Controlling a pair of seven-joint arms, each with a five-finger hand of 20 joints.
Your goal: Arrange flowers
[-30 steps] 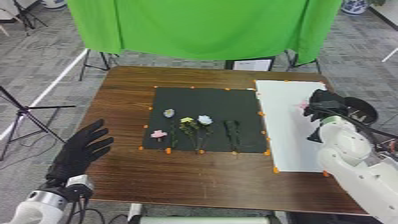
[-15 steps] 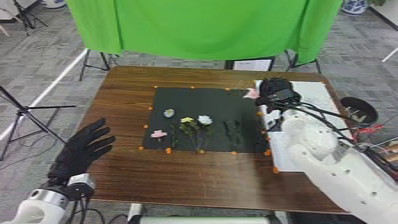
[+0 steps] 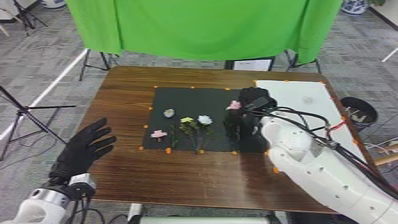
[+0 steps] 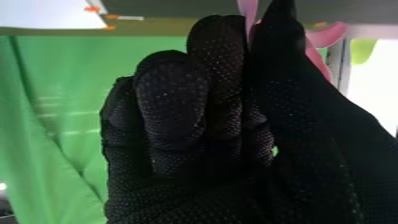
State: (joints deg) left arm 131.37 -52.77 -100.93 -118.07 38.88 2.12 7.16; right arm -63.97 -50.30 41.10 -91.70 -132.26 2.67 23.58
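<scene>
Starting at the near side of the bench (image 3: 160,185), I note my left hand (image 3: 80,150) spread and unloaded. Next, on the black mat (image 3: 200,97), lie the small pink flower (image 3: 158,134), the yellow flower (image 3: 187,120), the white flower (image 3: 205,120) and, slightly farther, the pale flower (image 3: 169,113). Dark stems (image 3: 233,132) lie to their right. Beyond these, the held pink flower (image 3: 234,105) is pinched between thumb and fingers of my right hand (image 3: 258,97).

Change: the right hand has carried it leftward from the white sheet (image 3: 293,95) and in over the mat. I read this as the start of placement. Next step, in my judgement: align it with the dark stems, lower, then release. Caution: fingers could drag those stems.
</scene>
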